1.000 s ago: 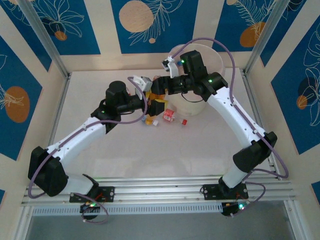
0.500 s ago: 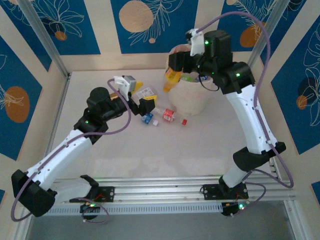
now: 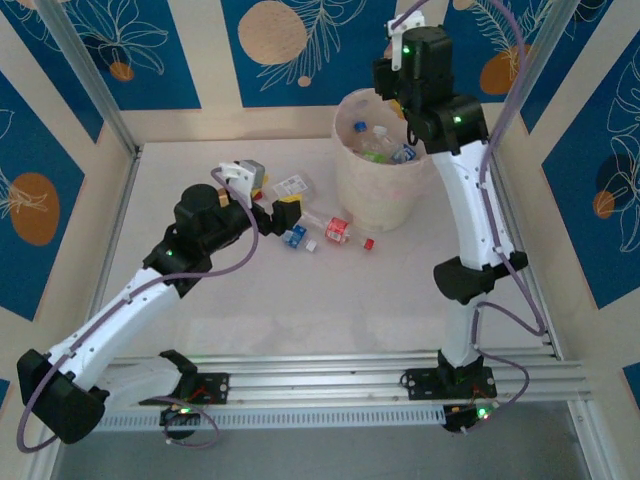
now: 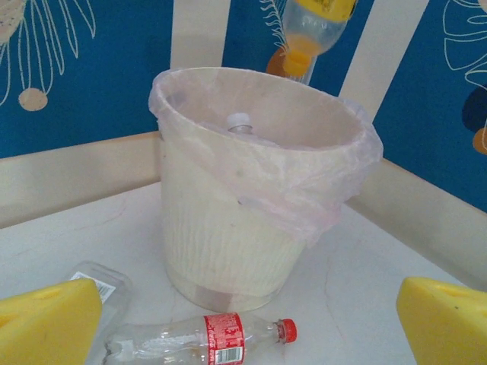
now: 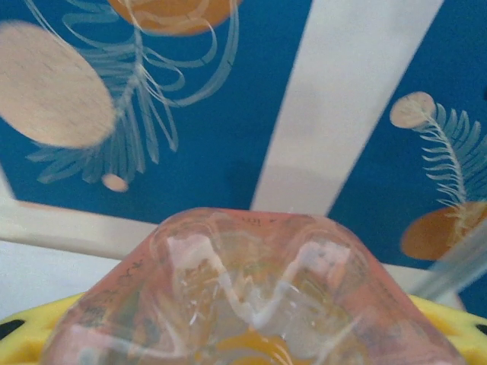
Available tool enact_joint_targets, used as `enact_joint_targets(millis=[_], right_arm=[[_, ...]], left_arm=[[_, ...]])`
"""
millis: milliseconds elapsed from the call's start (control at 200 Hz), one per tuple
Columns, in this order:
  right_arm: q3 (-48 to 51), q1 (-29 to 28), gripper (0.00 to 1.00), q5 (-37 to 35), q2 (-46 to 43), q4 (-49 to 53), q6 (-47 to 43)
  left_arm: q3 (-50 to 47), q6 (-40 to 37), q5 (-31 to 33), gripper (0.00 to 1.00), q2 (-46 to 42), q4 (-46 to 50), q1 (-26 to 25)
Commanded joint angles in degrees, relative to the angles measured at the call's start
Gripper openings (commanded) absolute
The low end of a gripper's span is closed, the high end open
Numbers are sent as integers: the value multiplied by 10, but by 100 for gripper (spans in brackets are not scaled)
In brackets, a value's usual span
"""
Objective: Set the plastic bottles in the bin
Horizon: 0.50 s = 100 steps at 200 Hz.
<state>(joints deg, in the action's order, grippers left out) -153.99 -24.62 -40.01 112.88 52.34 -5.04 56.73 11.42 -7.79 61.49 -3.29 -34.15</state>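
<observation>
held bottle (image 4: pixel 312 30): clear thin plastic with a yellow label. it hangs upside down, orange cap lowest, over the far rim of the bin (image 4: pixel 228 228). in the right wrist view its lobed, petal-shaped base faces you, tinted pink and orange.
right gripper (image 5: pixel 243 346): raised high over the bin. your yellow foam pads (image 5: pixel 19 338) pinch the held bottle from both sides.
left gripper (image 3: pixel 288 210): spread wide and well above the table (image 3: pixel 300 310). its blocky yellow pads (image 4: pixel 46 319) sit far apart and face the bin.
bin: round and white, with a finely ribbed wall that narrows toward the base. a thin, wrinkled translucent bag is folded loosely over the rim.
bottles in the bin (image 3: pixel 380 140): several clear ones, one with a white cap (image 4: pixel 238 122) uppermost.
red-label bottle (image 4: pixel 205 338): smooth and clear, with a red cap. it lies on its side just beside the bin's base.
other things: a blue-label bottle (image 3: pixel 294 236) and a clear plastic box with a white label lie near your left gripper.
edges: the bin stands close to the back wall and the right rear post.
open room: a broad, matte pale stretch of table lies between the loose bottles and the arm bases.
</observation>
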Motion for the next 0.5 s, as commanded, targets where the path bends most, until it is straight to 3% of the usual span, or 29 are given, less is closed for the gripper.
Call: enact_joint_targets(millis=[0,495], right_arm=[[2,12,48,-71,5,-1,-51],[79,61,49,-32,46,35,-10]], left_arm=[[-1,-4,21,99,-12,6,-5],[-1,0,44,99,-6,16,-4]])
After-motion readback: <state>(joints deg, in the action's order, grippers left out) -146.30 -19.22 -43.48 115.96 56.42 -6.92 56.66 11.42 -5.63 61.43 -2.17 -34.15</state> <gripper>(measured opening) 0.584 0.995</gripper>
